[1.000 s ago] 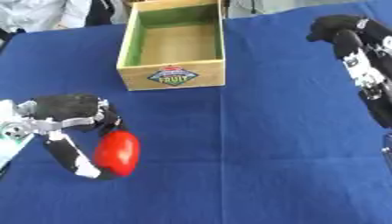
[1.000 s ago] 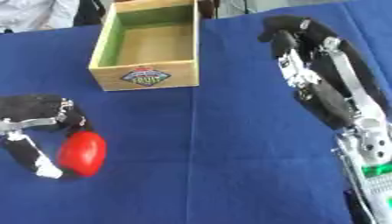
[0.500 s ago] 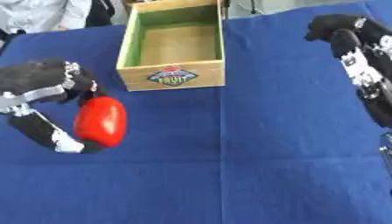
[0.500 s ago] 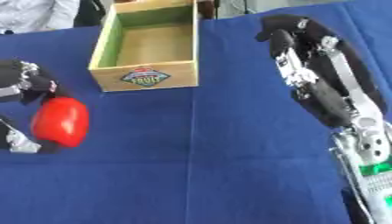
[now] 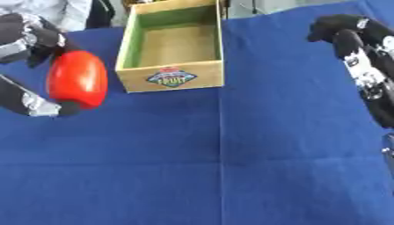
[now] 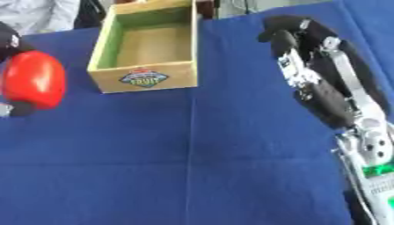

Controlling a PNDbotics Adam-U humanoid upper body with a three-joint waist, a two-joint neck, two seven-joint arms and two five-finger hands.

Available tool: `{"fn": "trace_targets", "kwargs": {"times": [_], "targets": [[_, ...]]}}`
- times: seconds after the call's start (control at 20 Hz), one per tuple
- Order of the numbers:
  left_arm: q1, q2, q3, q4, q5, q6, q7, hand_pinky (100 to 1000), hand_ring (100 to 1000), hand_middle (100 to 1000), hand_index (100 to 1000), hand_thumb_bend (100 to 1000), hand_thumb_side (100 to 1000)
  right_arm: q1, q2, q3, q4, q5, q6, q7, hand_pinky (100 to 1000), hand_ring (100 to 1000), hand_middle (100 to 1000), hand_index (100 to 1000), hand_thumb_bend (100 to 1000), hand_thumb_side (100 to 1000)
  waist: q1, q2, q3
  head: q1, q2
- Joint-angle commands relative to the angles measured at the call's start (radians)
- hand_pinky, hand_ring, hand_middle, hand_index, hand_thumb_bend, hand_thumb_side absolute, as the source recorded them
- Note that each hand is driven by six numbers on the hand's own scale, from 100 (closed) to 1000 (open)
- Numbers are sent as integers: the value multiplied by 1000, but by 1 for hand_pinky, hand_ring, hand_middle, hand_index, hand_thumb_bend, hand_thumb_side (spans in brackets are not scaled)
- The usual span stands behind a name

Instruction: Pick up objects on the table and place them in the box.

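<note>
Fingers (image 5: 31, 37) of my left hand (image 5: 27, 48) are curled over the top of the red object (image 5: 77, 79), thumb wrapped under its lower end; it's gripped and off the blue worktop (image 5: 231, 167). Object sits just left of the box (image 5: 173, 48), near its front-left corner, not over the opening. Box is wooden, green inside walls, fruit label on the front, nothing visible inside. My right hand (image 6: 296, 39) is on the right side, level with the box, well apart from it, fingers curled, holding nothing.
</note>
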Motion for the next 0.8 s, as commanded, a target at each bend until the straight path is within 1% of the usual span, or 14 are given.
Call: {"fn": "trace_targets", "kwargs": {"times": [0.05,0.3,0.55,0.75,0.8], "targets": [[-57,26,24,69,11,-9,19,100,193,323,530,406,602,-16,-20,4,-19,-8,-1,7,950,875,651,810,100,726,2,-16,-4,9,-20],[-163,-12,26,215,-5,-32,70,100,190,322,526,418,598,-18,-25,8,-19,-11,-2,13,951,875,651,810,100,724,16,-12,-18,23,-31],[-261,-63,31,373,-59,-54,140,100,187,320,523,424,591,-33,-26,14,-19,-18,-11,16,949,875,652,809,100,724,28,-9,-42,36,-33],[-305,-92,46,472,-91,-68,213,100,185,316,518,440,582,-59,-21,24,-19,-28,-24,20,945,874,654,809,100,732,38,-7,-75,62,-34],[-310,-94,51,490,-96,-73,232,100,186,314,516,466,587,-69,-21,28,-19,-32,-29,22,945,874,655,809,100,738,41,-6,-86,70,-34]]}}
